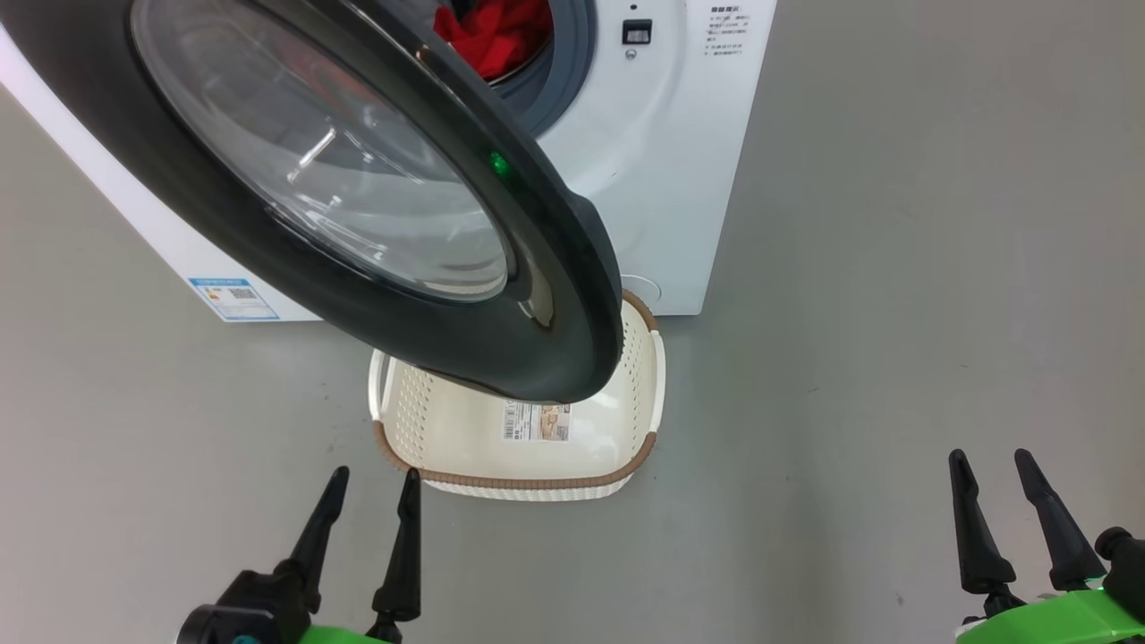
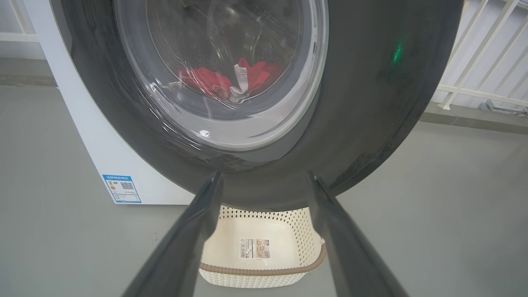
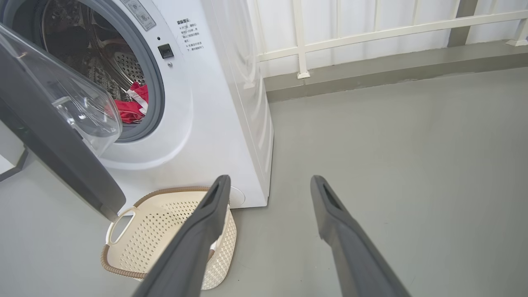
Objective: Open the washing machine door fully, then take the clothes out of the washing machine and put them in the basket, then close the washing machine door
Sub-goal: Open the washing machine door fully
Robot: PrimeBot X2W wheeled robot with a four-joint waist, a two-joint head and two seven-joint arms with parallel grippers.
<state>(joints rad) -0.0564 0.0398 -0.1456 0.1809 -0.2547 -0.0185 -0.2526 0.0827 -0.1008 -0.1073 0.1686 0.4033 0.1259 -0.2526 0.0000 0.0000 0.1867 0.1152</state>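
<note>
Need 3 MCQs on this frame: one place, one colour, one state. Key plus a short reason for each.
1. Where is the basket?
A) on the floor in front of the washing machine
B) on top of it
C) inside it

2. What colour are the clothes in the machine?
A) blue
B) black
C) red with white trim

3. What state is the washing machine door in?
A) shut
B) open, swung outward
C) off, lying flat on the floor

Key:
1 A: it stands on the grey floor at the machine's foot.
2 C: red fabric shows in the opening.
3 B: the opening is uncovered beside the door.
</note>
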